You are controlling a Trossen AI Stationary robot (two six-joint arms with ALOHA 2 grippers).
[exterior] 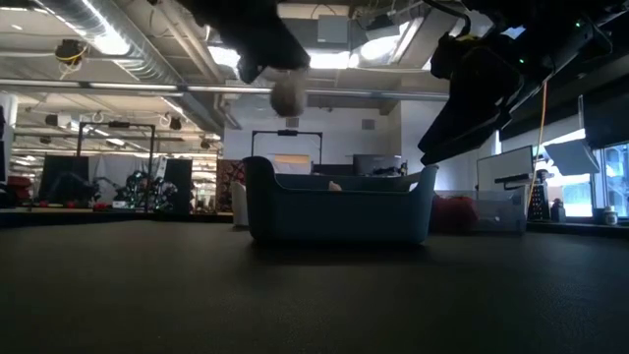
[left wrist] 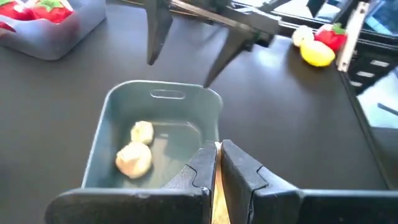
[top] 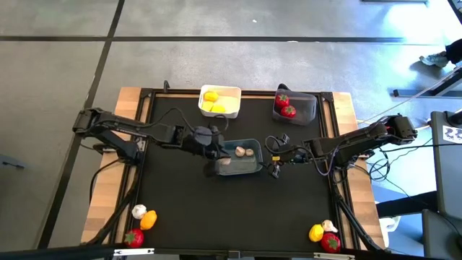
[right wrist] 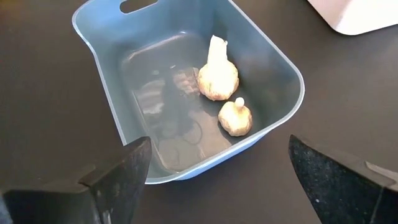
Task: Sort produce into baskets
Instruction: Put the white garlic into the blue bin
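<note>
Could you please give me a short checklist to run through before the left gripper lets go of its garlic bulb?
1. Left gripper shut on the garlic bulb: ok.
2. Bulb hangs over the blue-grey basket, inside its rim: ok.
3. Free floor in the basket beside the two bulbs inside: ok.
4. Right gripper open and outside the basket: ok.
5. Basket resting flat on the table: ok.

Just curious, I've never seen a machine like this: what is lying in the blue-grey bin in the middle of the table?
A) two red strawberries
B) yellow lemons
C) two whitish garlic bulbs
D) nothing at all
C: the right wrist view shows two whitish garlic bulbs lying inside the blue-grey bin.
</note>
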